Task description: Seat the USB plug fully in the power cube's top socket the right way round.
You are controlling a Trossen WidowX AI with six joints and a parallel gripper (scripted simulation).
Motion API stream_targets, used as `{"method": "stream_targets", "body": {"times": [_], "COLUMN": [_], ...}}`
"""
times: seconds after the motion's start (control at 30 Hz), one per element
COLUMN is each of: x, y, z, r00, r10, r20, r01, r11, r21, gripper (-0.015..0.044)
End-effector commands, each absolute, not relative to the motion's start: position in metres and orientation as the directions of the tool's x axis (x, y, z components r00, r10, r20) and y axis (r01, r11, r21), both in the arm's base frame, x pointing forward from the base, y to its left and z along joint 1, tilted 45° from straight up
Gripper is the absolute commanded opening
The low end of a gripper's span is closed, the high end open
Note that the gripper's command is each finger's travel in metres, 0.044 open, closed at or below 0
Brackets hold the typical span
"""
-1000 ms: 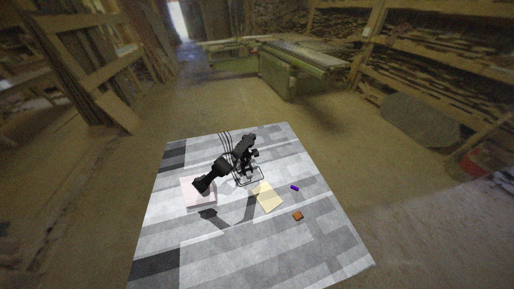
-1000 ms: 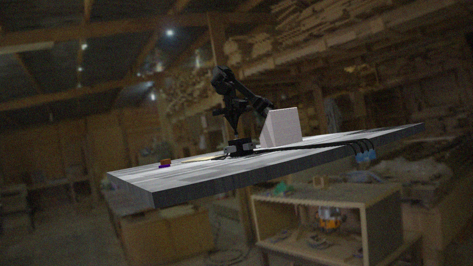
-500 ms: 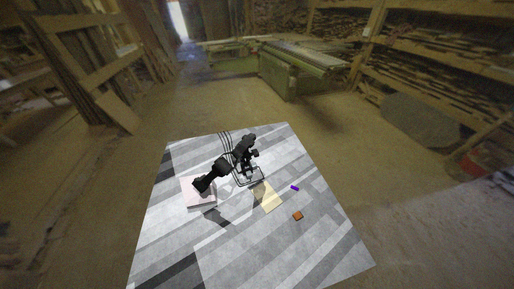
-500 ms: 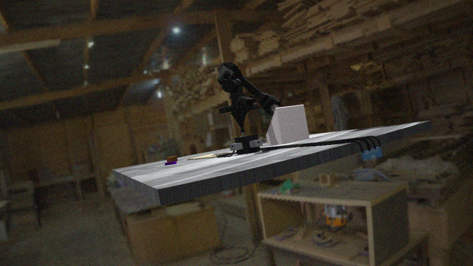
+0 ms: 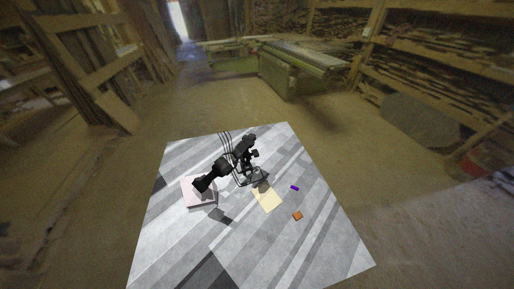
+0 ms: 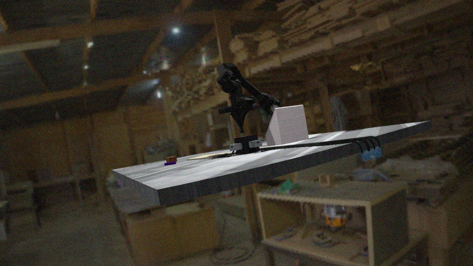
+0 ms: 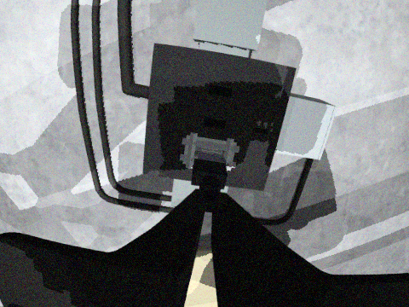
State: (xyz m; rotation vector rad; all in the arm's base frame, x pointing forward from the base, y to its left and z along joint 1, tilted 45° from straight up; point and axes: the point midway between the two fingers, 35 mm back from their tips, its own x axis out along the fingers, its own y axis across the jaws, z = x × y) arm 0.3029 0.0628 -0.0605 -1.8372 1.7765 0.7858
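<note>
The power cube [image 6: 245, 144] [image 7: 170, 70] is a dark box on the table, its top showing in the wrist view and largely shadowed. My gripper [image 6: 242, 132] [image 7: 208, 200] points down over it, with its fingers nearly together, shut on the black USB plug [image 7: 209, 171]. The plug is just above or at the cube's top, toward the near edge in the wrist view. A grey H-shaped metal piece [image 7: 210, 146] shows directly beyond the plug. The fingertips and plug hide the join, so I cannot tell how deep the plug sits or which way round it is.
Light blocks [image 7: 304, 128] [image 6: 255, 143] stick out from the cube's sides. Black cables [image 7: 126, 55] [image 6: 314, 144] run beside it. A pink wedge-shaped block [image 5: 189, 194] [image 6: 291, 123] stands near the arm. A yellow sheet [image 5: 267, 200], a purple piece [image 5: 294, 188] and an orange block [image 5: 297, 215] lie on the table.
</note>
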Motion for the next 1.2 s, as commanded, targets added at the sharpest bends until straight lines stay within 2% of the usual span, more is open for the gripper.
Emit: {"method": "stream_targets", "body": {"times": [0.0,1.17], "x": [0.3032,0.3031], "y": [0.0617,0.0587], "z": [-0.0614,-0.0644], "r00": [0.002,0.002], "r10": [-0.733,-0.733], "r20": [-0.68,-0.68], "r01": [-0.996,-0.996], "r11": [-0.061,-0.061], "r21": [0.063,0.062], "gripper": [0.0,0.0]}}
